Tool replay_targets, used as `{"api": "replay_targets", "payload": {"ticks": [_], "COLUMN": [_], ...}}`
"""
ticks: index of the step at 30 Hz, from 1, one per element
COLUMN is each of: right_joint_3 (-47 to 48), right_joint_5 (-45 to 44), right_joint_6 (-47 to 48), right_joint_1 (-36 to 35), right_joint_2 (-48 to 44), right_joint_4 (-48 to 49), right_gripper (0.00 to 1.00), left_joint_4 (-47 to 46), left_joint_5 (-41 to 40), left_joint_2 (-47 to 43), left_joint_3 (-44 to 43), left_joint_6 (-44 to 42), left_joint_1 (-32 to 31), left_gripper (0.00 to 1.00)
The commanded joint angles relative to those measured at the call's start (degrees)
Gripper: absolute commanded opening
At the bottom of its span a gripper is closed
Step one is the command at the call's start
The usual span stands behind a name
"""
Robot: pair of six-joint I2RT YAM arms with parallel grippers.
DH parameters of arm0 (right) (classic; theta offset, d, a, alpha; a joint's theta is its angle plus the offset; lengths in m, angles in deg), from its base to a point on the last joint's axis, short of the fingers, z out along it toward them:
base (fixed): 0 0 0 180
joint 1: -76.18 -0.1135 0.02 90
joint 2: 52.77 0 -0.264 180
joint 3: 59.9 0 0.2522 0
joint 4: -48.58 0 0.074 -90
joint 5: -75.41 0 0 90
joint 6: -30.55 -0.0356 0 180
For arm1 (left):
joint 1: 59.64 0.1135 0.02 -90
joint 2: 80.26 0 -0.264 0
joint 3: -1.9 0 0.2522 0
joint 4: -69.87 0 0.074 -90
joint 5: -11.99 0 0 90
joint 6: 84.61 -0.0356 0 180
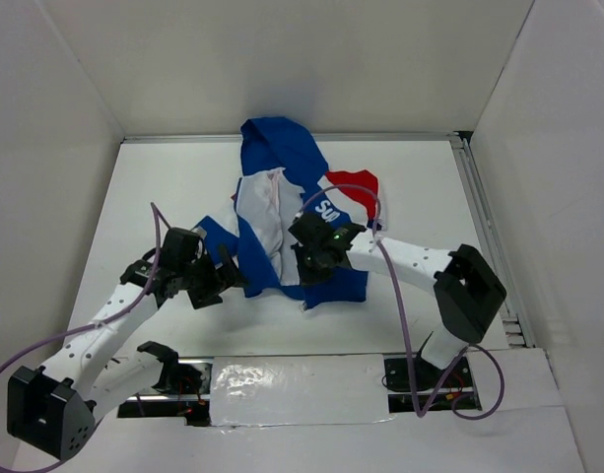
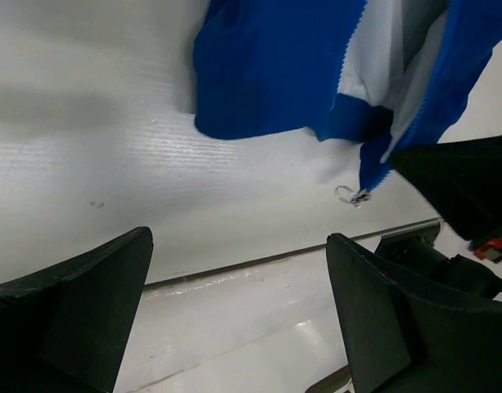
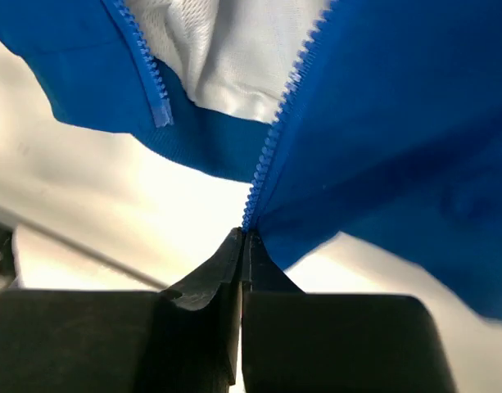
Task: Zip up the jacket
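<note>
Precariously, the right gripper (image 3: 242,239) pinched only the tip of the jacket's (image 3: 390,123) zipper tape (image 3: 265,168), which could slip free; the left gripper (image 2: 238,246) gaped wide, empty.

White table (image 1: 164,197), matte surface. One jacket (image 1: 277,148) lay spread near the middle — blue with red and white panels, front open, white lining up, hood toward the far edge, hem toward the near one. A glossy sheet (image 1: 292,389) lay flat along the near edge.

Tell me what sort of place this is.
Probably a robot lab test cell: white walls box in a white table, two arms stand at its near edge, a jacket lies on it.
</note>
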Motion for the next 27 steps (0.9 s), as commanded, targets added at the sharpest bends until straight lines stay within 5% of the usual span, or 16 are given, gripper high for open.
{"api": "replay_targets", "payload": {"ticks": [1, 7, 14, 27], "right_joint_3": [0.04, -1.61, -10.05, -7.16], "right_joint_5": [9.71, 4.35, -5.05, -13.68], "right_joint_6": [-3.17, -3.35, -14.48, -26.81], "right_joint_1": [-1.92, -4.72, -6.23, -7.81], "right_joint_2": [4.73, -1.13, -13.54, 0.77], "right_joint_4": [4.46, 6.30, 5.42, 7.10], "right_gripper": [0.05, 0.68, 0.74, 0.74], "left_joint_4": [2.51, 3.74, 1.11, -2.32], "left_joint_5": [0.00, -0.62, 1.05, 3.42], "left_joint_2": [-1.17, -3.28, -3.38, -5.04], "left_joint_3": [-0.37, -0.37, 0.77, 4.19], "left_joint_6": [1.74, 2.62, 2.88, 2.53], "left_joint_1": [-0.58, -2.16, -3.74, -5.76], "left_gripper": [0.99, 0.99, 0.99, 0.99]}}
